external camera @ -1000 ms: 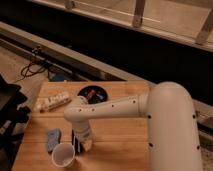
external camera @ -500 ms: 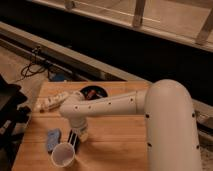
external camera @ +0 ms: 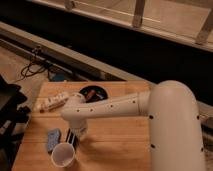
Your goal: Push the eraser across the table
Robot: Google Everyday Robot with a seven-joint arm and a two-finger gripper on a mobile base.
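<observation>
The table (external camera: 120, 145) is a light-brown plank top. My white arm reaches in from the right, and the gripper (external camera: 76, 133) points down at the front left of the table. A dark block with pale stripes, the eraser (external camera: 71, 136), shows at the gripper's tip, partly hidden by it. The eraser lies to the right of the blue pad (external camera: 52, 140) and behind the white paper cup (external camera: 62, 156), close to both. I cannot tell whether the gripper touches the eraser.
A white elongated object (external camera: 50, 103) lies at the table's left edge. A black round dish (external camera: 94, 93) sits at the back, behind the arm. Dark equipment (external camera: 9, 107) stands off the table's left side. Cables (external camera: 37, 62) lie on the floor behind.
The gripper has moved left and a little toward the back, from beside the cup toward the blue pad. The cup and pad have not visibly moved.
</observation>
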